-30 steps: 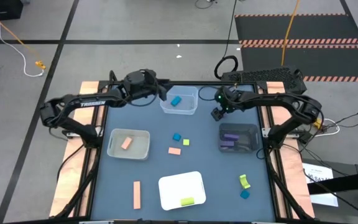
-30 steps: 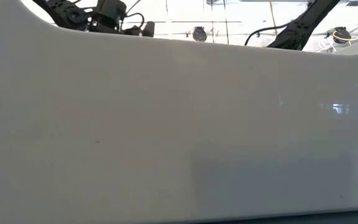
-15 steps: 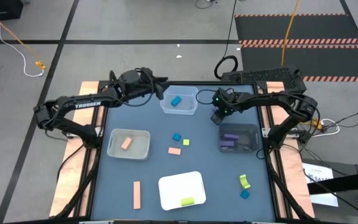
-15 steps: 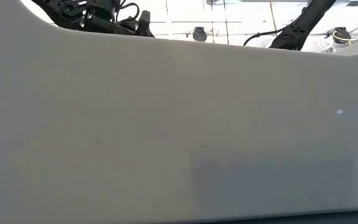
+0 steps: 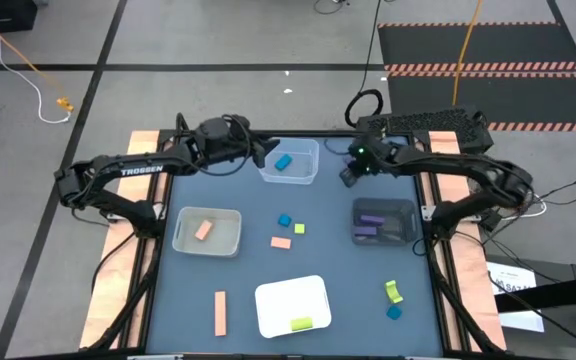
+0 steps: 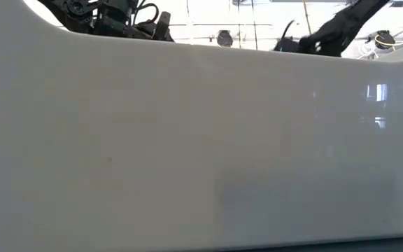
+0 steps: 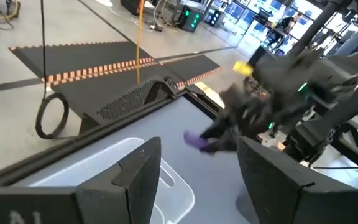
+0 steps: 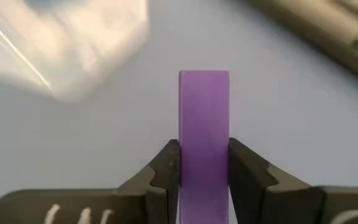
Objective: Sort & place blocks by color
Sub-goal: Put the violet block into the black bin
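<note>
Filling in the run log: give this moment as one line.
right gripper: shut on purple block | position: rear table, above dark bin | left gripper: beside clear bin

R gripper (image 8: 204,163) clamped on a purple block (image 8: 204,118), one finger each side, block upright btwn them & sticking out past the tips. Below: bare grey-blue table (image 8: 104,149). Clear bin (image 8: 67,43) blurred, off to one side, apart from block. Tan strip (image 8: 328,37) along table edge.
</note>
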`<state>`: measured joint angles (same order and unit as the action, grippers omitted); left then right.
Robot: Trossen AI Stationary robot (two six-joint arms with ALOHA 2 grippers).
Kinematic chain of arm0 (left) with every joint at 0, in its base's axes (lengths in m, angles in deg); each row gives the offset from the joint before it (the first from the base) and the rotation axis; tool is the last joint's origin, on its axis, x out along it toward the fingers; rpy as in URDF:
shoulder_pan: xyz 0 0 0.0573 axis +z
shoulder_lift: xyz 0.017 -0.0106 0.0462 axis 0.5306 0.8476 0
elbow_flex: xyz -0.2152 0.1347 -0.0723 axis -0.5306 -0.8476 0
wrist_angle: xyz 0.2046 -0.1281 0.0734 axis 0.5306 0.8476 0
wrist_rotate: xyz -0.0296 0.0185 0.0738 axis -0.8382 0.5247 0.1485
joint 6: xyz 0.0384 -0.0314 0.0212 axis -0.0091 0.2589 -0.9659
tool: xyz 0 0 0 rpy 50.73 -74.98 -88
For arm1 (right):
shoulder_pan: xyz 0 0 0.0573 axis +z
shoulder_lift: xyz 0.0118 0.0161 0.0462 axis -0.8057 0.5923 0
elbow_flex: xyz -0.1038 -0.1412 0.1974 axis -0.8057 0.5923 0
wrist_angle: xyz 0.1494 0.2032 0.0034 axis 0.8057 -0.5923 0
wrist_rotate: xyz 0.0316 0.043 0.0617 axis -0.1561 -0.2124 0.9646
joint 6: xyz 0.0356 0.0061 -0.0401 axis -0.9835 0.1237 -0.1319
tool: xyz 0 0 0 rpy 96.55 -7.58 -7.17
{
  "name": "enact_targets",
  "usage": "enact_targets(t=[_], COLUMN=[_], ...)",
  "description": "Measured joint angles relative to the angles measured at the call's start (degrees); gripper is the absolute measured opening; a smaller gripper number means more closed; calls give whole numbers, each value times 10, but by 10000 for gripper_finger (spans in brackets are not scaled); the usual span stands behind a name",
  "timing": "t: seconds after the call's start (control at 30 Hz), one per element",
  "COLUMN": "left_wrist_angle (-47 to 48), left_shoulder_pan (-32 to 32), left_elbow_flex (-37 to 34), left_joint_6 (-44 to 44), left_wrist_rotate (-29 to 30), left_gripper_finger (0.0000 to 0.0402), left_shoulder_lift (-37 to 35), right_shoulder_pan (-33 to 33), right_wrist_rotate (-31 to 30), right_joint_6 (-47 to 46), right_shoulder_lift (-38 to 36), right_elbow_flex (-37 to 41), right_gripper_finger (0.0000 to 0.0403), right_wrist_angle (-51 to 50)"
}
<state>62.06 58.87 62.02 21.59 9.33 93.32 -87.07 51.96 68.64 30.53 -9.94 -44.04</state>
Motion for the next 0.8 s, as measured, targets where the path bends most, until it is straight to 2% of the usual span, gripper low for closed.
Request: enact_targets(t=[0.2,0.37,0.47,0.63,0.7,0.8], left_wrist_angle=[11,13,13,13,15,23], left_shoulder_pan=[-6,-17,-25,-39,-47,-63], left_elbow_flex=[0,0,0,0,0,0], left_joint_6=[15,25,38,65,79,90], left_wrist_rotate=[1,0,1,0,-2,-47], left_gripper_finger=[212,212,212,212,212,211], left_shoulder_lift=[0,0,0,0,0,0], right_shoulder_pan=[37,110,148,188,201,221], right_wrist_rotate=[36,53,53,54,75,126], right_joint_6=[-74,-83,-81,-90,-109,-151], right_shoulder_lift=[-83,-103,-104,-104,-107,-133], right_elbow_flex=[-1,-1,-1,-1,-1,-1], right_gripper_finger=[82,82,82,82,82,82], right_wrist_angle=[226,421,485,482,446,344])
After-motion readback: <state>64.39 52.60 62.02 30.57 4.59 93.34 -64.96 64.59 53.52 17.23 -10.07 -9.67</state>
